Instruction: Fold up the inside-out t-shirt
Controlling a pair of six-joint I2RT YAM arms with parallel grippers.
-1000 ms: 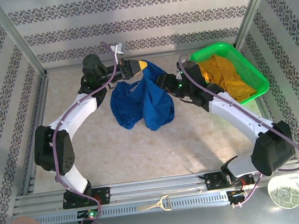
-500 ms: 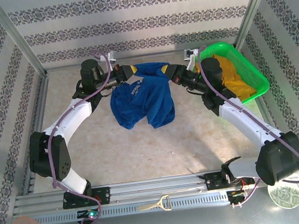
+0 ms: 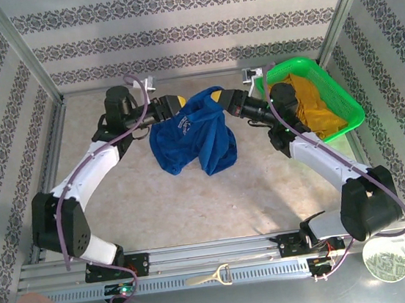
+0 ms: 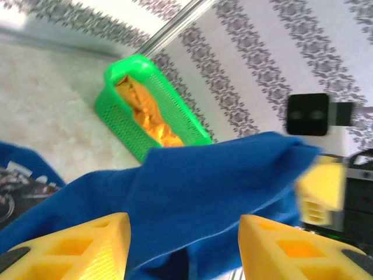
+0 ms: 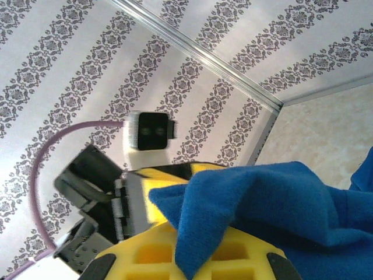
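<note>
The inside-out t-shirt (image 3: 197, 141) sat toward the far edge of the table (image 3: 119, 198), roughly midway between the left and right edges. Its upper hem was lifted and stretched between the two arms, and the rest hung down in loose blue folds that bunched on the surface. A patch of white print (image 3: 184, 124) showed on the left part of the cloth. The left gripper (image 3: 174, 102) met the shirt's raised left end near the far edge. In the left wrist view its yellow fingers (image 4: 87, 242) stood spread wide apart, with the blue cloth (image 4: 204, 181) running across the gap between them and not pinched by either. The right gripper (image 3: 220, 99) was at the shirt's raised right end, facing the left one across a short span of fabric. In the right wrist view its jaws were pressed together on a fold of the shirt (image 5: 262, 198), which came out from between the yellow pads and hung off to the right. A green basket (image 3: 296, 67) stood in the far right corner of the table, just beside the right arm and apart from the shirt, and a mustard-yellow garment (image 3: 308, 105) lay crumpled inside it. The same basket (image 4: 125, 125) appeared beyond the cloth in the left wrist view.
</note>
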